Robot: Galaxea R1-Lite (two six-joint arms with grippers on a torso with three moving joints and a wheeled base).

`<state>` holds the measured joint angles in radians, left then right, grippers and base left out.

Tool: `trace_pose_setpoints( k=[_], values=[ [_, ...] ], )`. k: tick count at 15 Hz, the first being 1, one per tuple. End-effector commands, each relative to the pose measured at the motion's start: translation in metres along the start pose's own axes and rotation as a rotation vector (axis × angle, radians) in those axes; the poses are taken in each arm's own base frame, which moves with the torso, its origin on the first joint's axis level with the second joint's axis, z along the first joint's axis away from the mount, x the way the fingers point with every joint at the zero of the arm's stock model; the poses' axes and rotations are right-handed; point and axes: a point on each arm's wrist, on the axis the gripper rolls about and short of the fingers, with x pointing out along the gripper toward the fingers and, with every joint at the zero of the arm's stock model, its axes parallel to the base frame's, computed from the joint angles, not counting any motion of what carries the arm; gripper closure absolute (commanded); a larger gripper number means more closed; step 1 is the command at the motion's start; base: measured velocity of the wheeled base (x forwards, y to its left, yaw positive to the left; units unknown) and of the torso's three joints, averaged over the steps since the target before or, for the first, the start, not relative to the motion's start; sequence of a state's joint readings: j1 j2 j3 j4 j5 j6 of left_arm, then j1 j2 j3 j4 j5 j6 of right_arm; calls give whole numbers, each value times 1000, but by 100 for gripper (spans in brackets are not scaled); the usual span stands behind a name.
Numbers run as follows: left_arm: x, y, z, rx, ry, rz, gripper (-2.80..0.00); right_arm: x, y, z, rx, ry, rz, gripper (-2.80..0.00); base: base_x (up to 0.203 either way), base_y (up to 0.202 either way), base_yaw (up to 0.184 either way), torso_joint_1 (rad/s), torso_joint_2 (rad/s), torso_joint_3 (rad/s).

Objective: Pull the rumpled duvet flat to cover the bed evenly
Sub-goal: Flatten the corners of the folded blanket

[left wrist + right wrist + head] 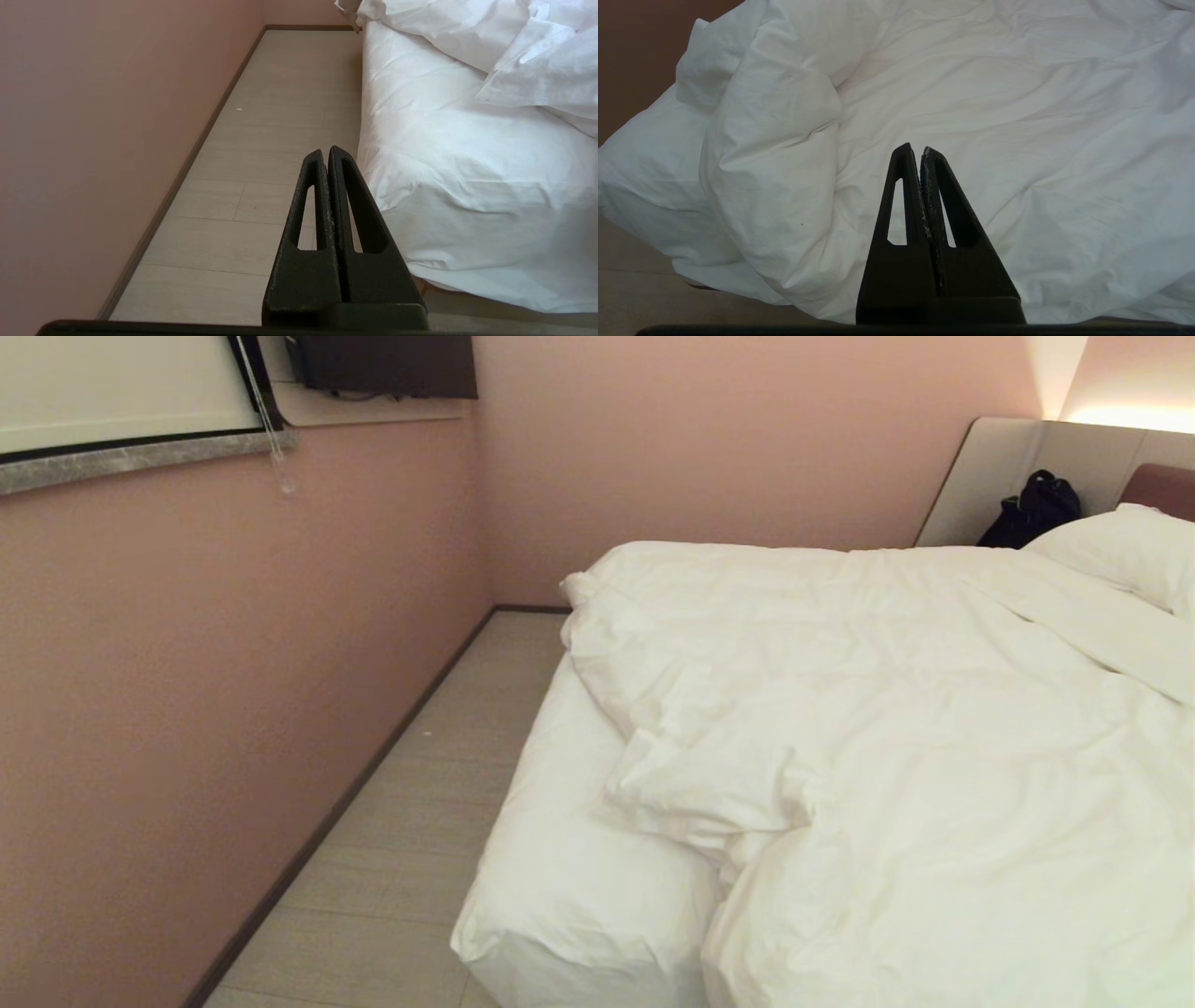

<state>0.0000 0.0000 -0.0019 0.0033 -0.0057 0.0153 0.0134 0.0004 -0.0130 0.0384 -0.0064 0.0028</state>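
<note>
In the left wrist view, the left gripper [326,151] sits at the lower centre of the frame, its two dark fingers clenched together on nothing. It hangs over the pale plank floor [261,140], just beside the near corner of the bed [467,196], which fills the right side of that frame. It touches neither the sheet nor the bedding, so it looks parked, not at work.

In the right wrist view, the right gripper [917,150] is likewise at the lower centre, fingers pressed shut and empty. Behind it the duvet [971,93] fills nearly the whole frame, with a thick rolled fold running down the left. The gripper seems to be aimed at the bedding without gripping it, probably because no pull has begun.

The head view shows neither arm. The duvet [887,709] covers the centre and right of the frame, heaped and wrinkled. Its left edge is bunched inward, leaving a strip of bare fitted sheet [560,859] exposed along the lower centre, down to the mattress corner. That uncovered strip is likely why the robot stands at this corner: the bunched edge would need drawing out toward it.

A pillow [1130,551] lies at the upper right, near the beige headboard panel [1018,457], with a dark bag [1032,509] resting against it. A pink wall [233,663] fills the left side.
</note>
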Motion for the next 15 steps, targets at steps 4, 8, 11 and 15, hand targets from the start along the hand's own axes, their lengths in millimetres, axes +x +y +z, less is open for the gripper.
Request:
trace_pose_setpoints(
  k=[4, 8, 11, 15],
  values=[
    [-5, 0, 16, -8, -59, -15, 0, 0, 0, 0, 0, 0, 1, 0, 0, 0, 0, 0, 0, 0],
    [-11, -2, 29, -11, -45, -85, 0, 0, 0, 0, 0, -1, -1, 0, 0, 0, 0, 0, 0, 0],
    [-8, -2, 43, -57, 2, -128, 0, 0, 0, 0, 0, 0, 1, 0, 0, 0, 0, 0, 0, 0],
    [13, -3, 65, -197, 148, -175, 0, 0, 0, 0, 0, 0, 1, 0, 0, 0, 0, 0, 0, 0]
  ],
)
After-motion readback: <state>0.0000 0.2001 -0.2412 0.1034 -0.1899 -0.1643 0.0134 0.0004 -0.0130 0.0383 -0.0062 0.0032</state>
